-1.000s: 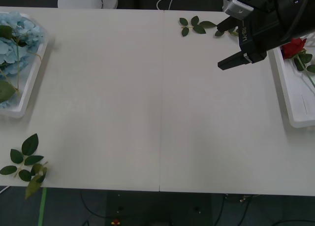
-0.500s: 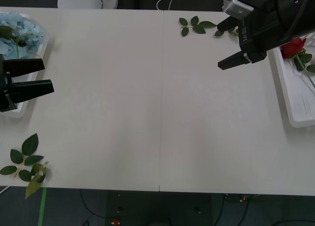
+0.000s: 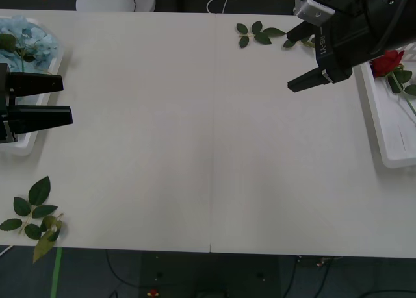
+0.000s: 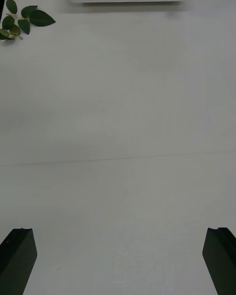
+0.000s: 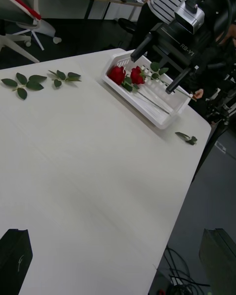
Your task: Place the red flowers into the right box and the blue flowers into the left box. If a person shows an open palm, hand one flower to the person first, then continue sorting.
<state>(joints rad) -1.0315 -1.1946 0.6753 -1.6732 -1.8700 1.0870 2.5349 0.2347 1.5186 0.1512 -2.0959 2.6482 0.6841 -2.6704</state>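
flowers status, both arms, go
Left gripper open, empty, beside left box. Right gripper open, empty, beside right box. Blue flowers and red flowers boxed. Nothing blocking.

Matt white table (image 3: pixel 208 149), plastic-looking white box (image 5: pixel 147 110)

The right arm (image 5: pixel 183 22) reads "RB-Y1".

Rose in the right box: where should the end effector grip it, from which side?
Take the bare stem mid-length, not the bloom. Come straight down with the right end effector, fingers across the stem: it lies flat along the box, whose walls would likely block a side approach.
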